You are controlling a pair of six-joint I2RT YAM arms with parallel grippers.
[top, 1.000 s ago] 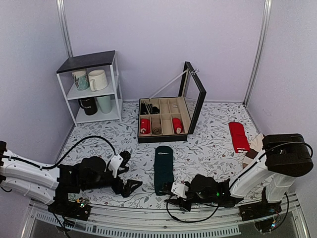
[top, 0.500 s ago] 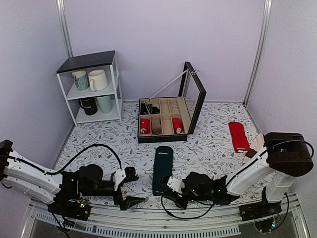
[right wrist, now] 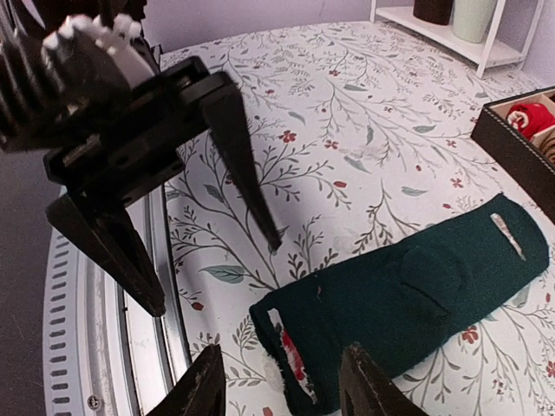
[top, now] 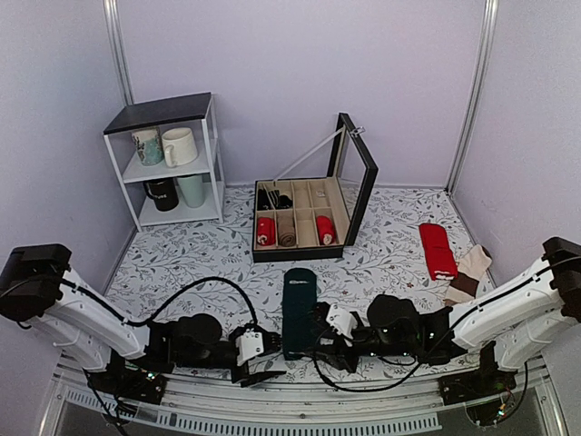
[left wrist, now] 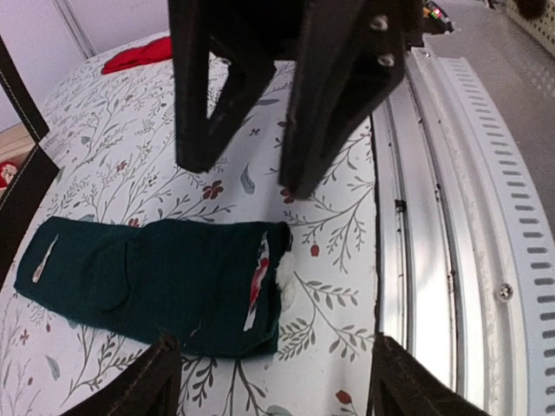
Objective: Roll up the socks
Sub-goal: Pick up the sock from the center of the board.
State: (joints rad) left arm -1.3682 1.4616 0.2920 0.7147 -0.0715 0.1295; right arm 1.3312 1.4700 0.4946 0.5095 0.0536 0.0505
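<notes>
While the socks (top: 299, 309) lie flat at the worktop's (top: 182, 263) near edge, L gripper (left wrist: 276, 342) & R gripper (right wrist: 282, 351) flank their near end, both open, empty; next: pinch that end, start rolling.

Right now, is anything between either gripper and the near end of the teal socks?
Nothing visible. The socks lie flat on the tablecloth; the left gripper and right gripper, both open, face each other across the cuff end with only bare cloth between.

Cropped and unreadable
Left fingers (left wrist: 143, 386) and right fingers (right wrist: 204, 386) leave the bottom edge; the box (top: 300, 253) holds back-row items too small to name.
</notes>
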